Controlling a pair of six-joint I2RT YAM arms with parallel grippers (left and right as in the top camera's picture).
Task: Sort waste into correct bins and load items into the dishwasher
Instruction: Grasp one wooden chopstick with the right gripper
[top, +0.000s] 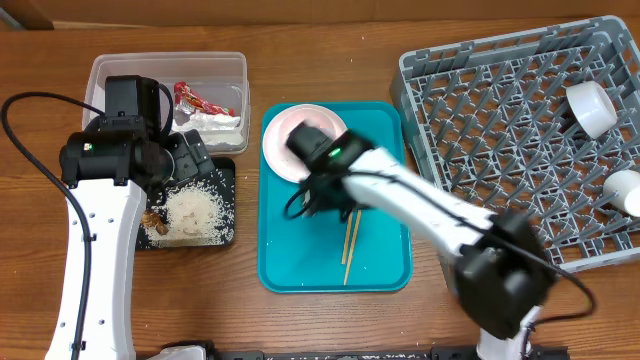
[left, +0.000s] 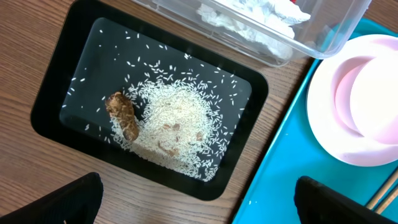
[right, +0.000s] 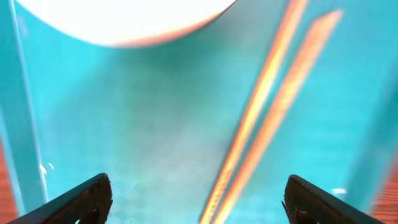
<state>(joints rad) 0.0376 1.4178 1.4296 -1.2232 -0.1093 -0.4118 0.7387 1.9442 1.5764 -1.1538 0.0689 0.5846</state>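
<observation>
Wrapper (top: 190, 97) and tissue (top: 215, 122) lie in the tub (top: 110, 68), rice (top: 192, 212) in the black tray (left: 50, 112), at 9 o'clock. Plate (top: 285, 135) and chopsticks (top: 350, 240) on the teal tray (top: 300, 262) are not yet in the rack (top: 500, 120). Left gripper (left: 205, 202) and right gripper (right: 199, 199) both gape, empty.

Glossy teal plastic tray (top: 292, 262), wood-grain table (top: 330, 50), grey plastic rack (top: 470, 120), clear plastic tub (top: 215, 64)

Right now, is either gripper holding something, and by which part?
Nothing is held. The left gripper is open over the black tray; the right gripper is open over the chopsticks.
</observation>
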